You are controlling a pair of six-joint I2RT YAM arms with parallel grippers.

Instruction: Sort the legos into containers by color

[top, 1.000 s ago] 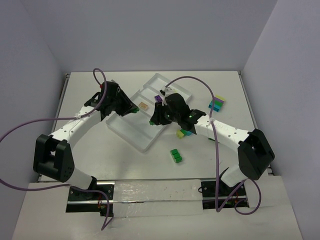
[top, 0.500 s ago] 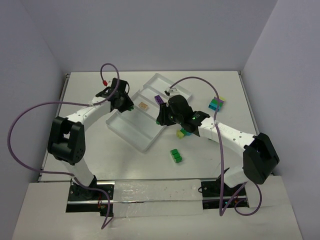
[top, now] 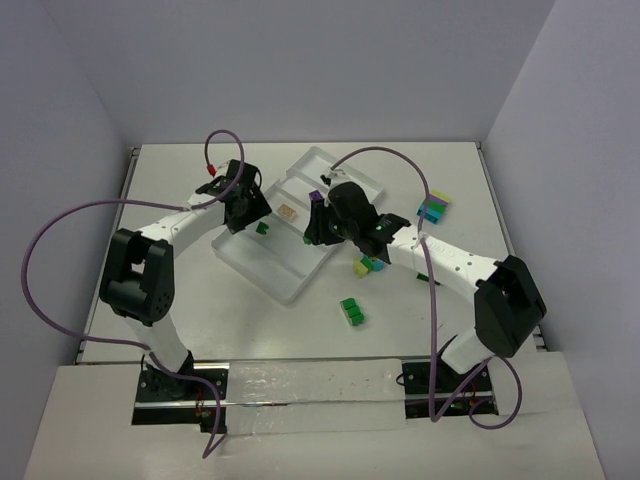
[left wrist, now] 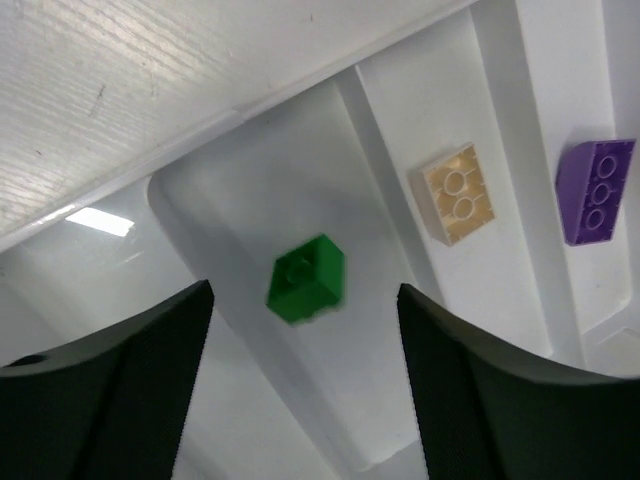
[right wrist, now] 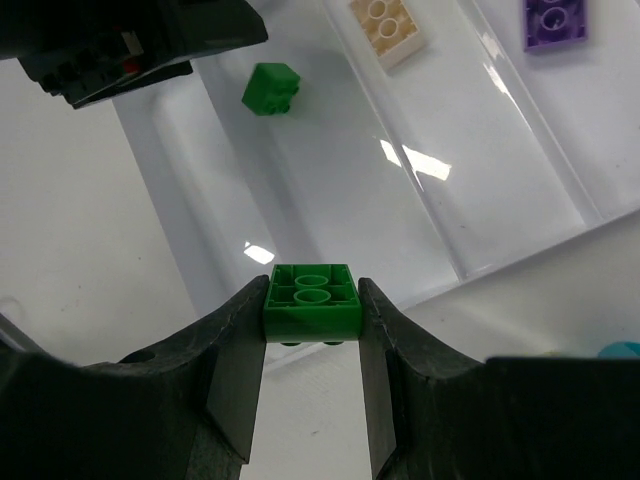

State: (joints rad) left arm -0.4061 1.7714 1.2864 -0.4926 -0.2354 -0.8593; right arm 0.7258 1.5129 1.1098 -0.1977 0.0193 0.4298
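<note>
Your left hand (top: 254, 214) hangs over the tray (top: 268, 276) with its fingers spread apart and nothing held between them. Straight below the gap, a loose green brick (left wrist: 306, 278) shows in the second compartment in from the tray's edge. It is blurred in the wrist view, so you cannot tell whether it lies flat on the floor. One compartment to the right of that hand's fingertips, as its own camera sees it, a peach brick (left wrist: 456, 193) lies hollow underside up. A purple brick (left wrist: 595, 190) lies in the compartment beyond that.

Your right hand (right wrist: 311, 290) is clamped on a second green brick (right wrist: 310, 312), hollow underside up and pinched from both sides. In that hand's camera the held brick shows against the near end of the tray. The loose green brick is ahead of the fingertips and a little to the left, and the other hand's dark fingers are just past it.

Behind the right hand, off the tray on the table (top: 180, 300), more bricks sit unsorted. There is a yellow-green and teal cluster (top: 368, 265) close by the wrist, a green pair (top: 351, 311) farther back, and a multi-colour stack (top: 433, 208) out to the arm's right.
</note>
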